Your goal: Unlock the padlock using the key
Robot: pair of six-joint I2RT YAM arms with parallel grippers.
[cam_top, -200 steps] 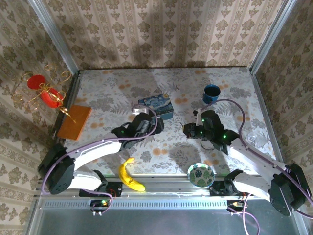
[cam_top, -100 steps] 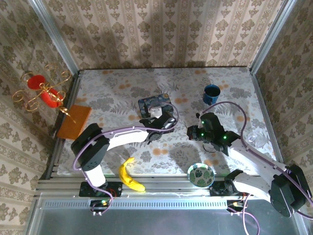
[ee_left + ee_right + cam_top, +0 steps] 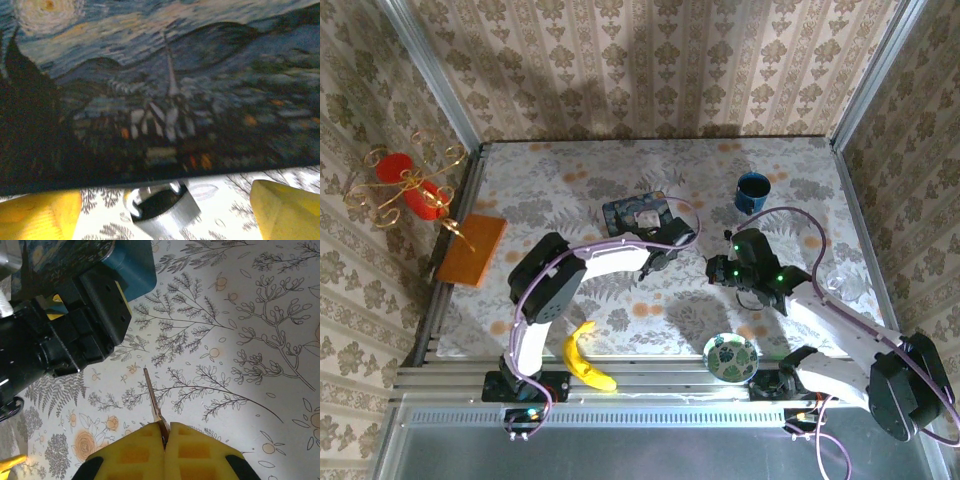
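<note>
At the near edge, a banana (image 3: 586, 362) is lying by your left base and a small patterned bowl (image 3: 730, 357) is sitting by your right one. Further in, your right gripper (image 3: 164, 434) is hanging over the flowered cloth (image 3: 240, 340) with its yellow pads pressed together, pinching the key (image 3: 152, 390). The thin blade is sticking out ahead of the pads and pointing toward the black body of your left arm.

Your left arm is reaching across to the middle of the table, and your left gripper (image 3: 162, 215) is sitting low with its yellow fingers (image 3: 40, 215) spread wide, gripping nothing. The padlock (image 3: 161, 206) is lying on the cloth between those fingers, clear of both, right at the foot of the tin (image 3: 170, 90). Whether it is touching the tin's wall you cannot tell from here.

Beyond the tin, to the right, a blue cup (image 3: 753, 190) is standing well apart. An orange board (image 3: 472, 250) is lying at the left edge.
</note>
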